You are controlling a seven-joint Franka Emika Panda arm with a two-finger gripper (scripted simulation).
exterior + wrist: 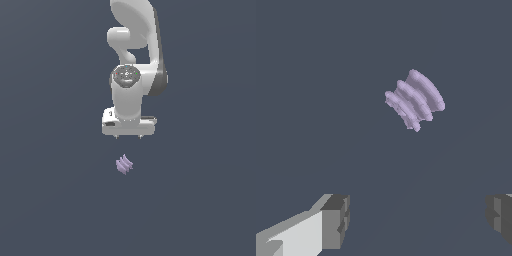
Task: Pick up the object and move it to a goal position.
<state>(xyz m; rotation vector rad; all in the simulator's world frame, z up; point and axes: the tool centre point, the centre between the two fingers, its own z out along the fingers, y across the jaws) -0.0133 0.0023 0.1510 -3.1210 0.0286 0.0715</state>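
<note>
The object (124, 164) is a tiny pale lavender piece with three ridged fins, lying on the dark grey floor. In the exterior view it sits just below the white gripper (128, 136), apart from it. The wrist view shows the object (415, 100) ahead of the gripper (418, 217), whose grey fingertips (336, 221) stand wide apart with nothing between them. The gripper is open and holds nothing.
The white arm (134, 60) rises behind the gripper toward the top of the exterior view. A flat dark grey surface (50, 200) spreads all around with no other things on it.
</note>
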